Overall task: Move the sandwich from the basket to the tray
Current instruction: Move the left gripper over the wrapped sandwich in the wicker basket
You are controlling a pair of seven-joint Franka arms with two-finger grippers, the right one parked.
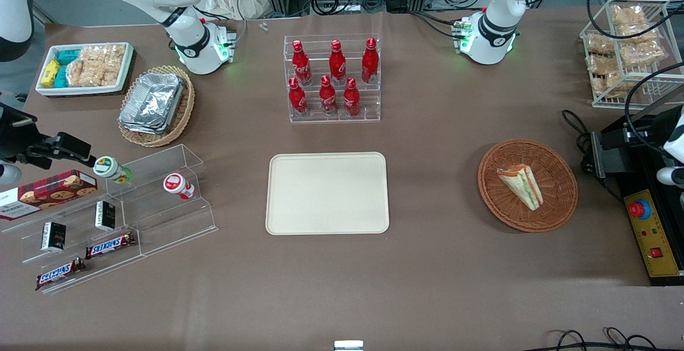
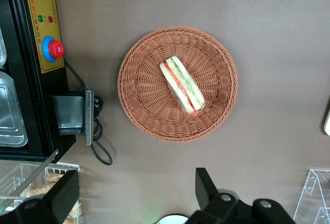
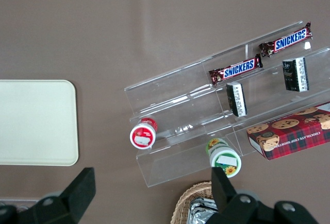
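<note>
One layered sandwich (image 2: 182, 84) under open gripper (image 2: 135, 190)

The tray (image 3: 36, 122) lies beside a clear rack (image 3: 206, 126) holding Snickers bars (image 3: 235, 69).

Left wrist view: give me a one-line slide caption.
Open gripper hovers above the table beside the basket, where the sandwich lies untouched.

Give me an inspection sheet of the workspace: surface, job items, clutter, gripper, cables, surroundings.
Surface: brown table, flat.
Job items: sandwich lying in basket; tray bare.
Clutter: cola bottles, foil trays, snack bars, cookie box.
Gripper: gripper above the table beside the basket, jaws open, holding nothing.
Cables: black cable beside the basket.
Surroundings: control box with red button.
</note>
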